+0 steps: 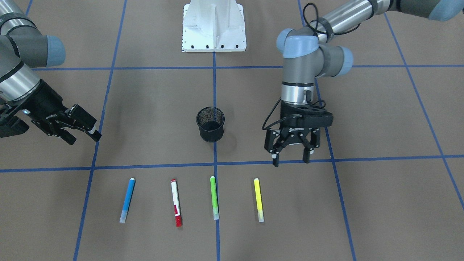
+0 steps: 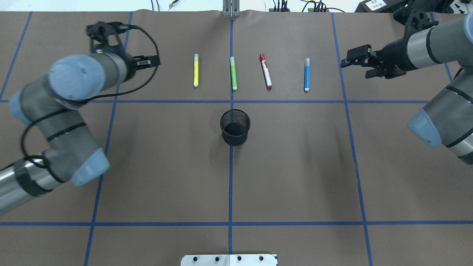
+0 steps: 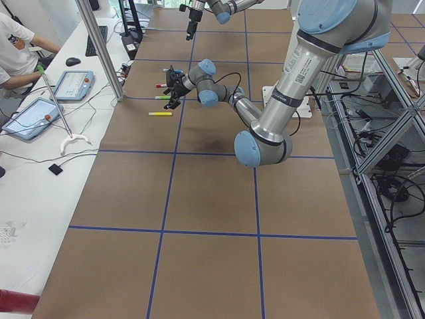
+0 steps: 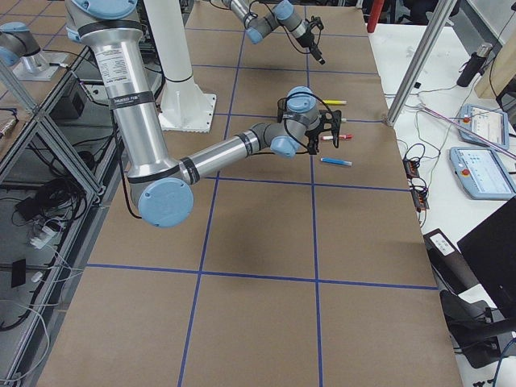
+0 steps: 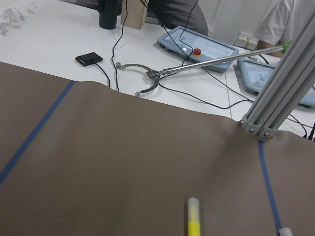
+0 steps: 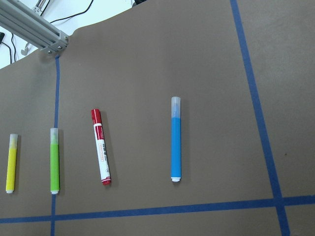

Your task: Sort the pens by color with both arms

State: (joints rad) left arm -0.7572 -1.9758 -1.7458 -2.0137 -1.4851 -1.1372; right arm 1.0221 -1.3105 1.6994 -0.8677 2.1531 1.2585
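Four pens lie in a row on the brown table: blue (image 1: 127,199), white with red cap (image 1: 176,203), lime green (image 1: 214,197), yellow (image 1: 258,199). In the overhead view they are yellow (image 2: 196,70), green (image 2: 233,73), red-capped (image 2: 265,71), blue (image 2: 306,74). My left gripper (image 1: 291,161) is open and empty, pointing down beside the yellow pen. My right gripper (image 1: 84,137) is open and empty, off to the side of the blue pen. The right wrist view shows the blue pen (image 6: 175,139) and the others; the left wrist view shows the yellow pen's tip (image 5: 194,216).
A black wire-mesh cup (image 1: 210,123) stands at the table's middle, on the robot's side of the pen row. The white pedestal base (image 1: 214,29) is behind it. An aluminium post (image 5: 280,93) stands at the far edge, with tablets, cables and a grabber tool (image 5: 162,73) beyond.
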